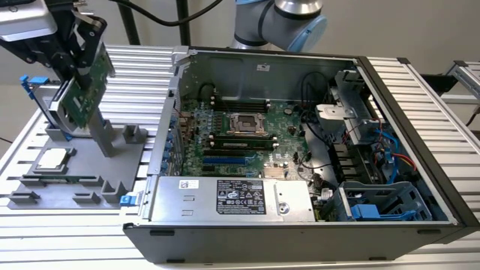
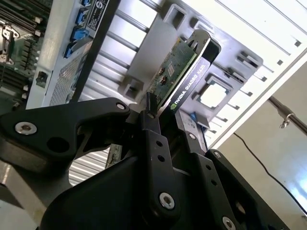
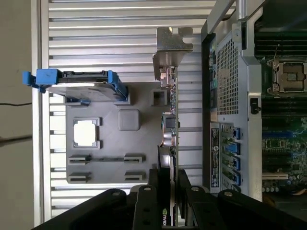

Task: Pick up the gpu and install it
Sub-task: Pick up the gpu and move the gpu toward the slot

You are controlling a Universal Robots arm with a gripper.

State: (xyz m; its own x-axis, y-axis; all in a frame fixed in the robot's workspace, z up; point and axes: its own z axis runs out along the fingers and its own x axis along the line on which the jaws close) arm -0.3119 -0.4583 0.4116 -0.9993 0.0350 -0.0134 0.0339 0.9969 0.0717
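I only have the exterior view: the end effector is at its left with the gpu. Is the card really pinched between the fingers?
Observer: Yes. In the second wrist view the end effector is shut on the gpu, with a black finger against each face.
Operator: Which end of the card is free?
Observer: In the first wrist view the silver bracket is at the end away from the grip.
Operator: What is around the card there?
Observer: It shows edge-on, running between the grey holder and the computer case.
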